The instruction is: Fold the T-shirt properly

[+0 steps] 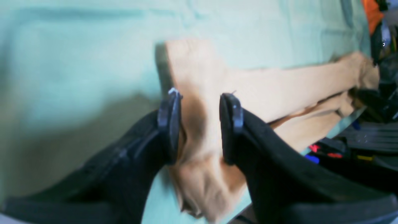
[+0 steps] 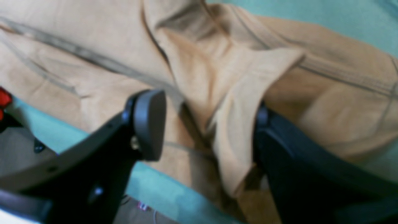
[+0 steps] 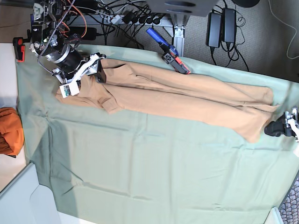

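The T-shirt [image 3: 187, 100] lies in a long band; left end effector [image 1: 200, 124] and right end effector [image 2: 205, 124] stand spread around its ends.

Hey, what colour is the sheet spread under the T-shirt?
Pale green sheet, plain with no pattern; it shows best in the base view.

The left wrist view is blurred. In the right wrist view a fold of the T-shirt [image 2: 242, 124] hides one fingertip of the right gripper [image 2: 205, 124]. In the base view the left gripper [image 3: 285, 127] is cut off at the right edge, and the orange bundle [image 3: 9, 130] at the left edge.
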Available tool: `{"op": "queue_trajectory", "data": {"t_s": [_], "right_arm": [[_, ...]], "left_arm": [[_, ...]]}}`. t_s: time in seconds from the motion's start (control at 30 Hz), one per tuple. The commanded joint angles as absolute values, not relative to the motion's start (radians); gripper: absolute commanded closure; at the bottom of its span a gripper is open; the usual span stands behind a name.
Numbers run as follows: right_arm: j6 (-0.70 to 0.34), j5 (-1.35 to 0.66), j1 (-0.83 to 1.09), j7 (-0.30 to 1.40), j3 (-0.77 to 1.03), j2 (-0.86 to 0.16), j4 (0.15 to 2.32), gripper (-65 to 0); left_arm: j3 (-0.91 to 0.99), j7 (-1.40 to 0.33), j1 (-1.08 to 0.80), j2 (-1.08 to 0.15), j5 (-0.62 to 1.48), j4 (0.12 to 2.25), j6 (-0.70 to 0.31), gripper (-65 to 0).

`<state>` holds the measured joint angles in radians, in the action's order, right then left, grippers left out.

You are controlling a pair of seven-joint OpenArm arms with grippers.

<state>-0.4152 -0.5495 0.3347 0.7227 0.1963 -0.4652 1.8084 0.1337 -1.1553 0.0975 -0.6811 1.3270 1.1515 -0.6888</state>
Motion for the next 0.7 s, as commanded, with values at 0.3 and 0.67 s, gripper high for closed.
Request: {"op": "queue_trajectory", "data": {"t_s": [0.3,0.67], "right_arm": [[-0.521,-0.557,0.327,0.692,0.205,-0.479,1.824,-36.0],[-0.52,-0.557,0.327,0.688,0.205,-0.479,1.824,-36.0]], "left_arm": [[0.15,-1.206,-0.024,-0.815,1.457,1.166,-0.698,-24.3],[0.151,-1.235,-0.16,-0.827,1.481,1.168,-0.698,-22.2]]}}
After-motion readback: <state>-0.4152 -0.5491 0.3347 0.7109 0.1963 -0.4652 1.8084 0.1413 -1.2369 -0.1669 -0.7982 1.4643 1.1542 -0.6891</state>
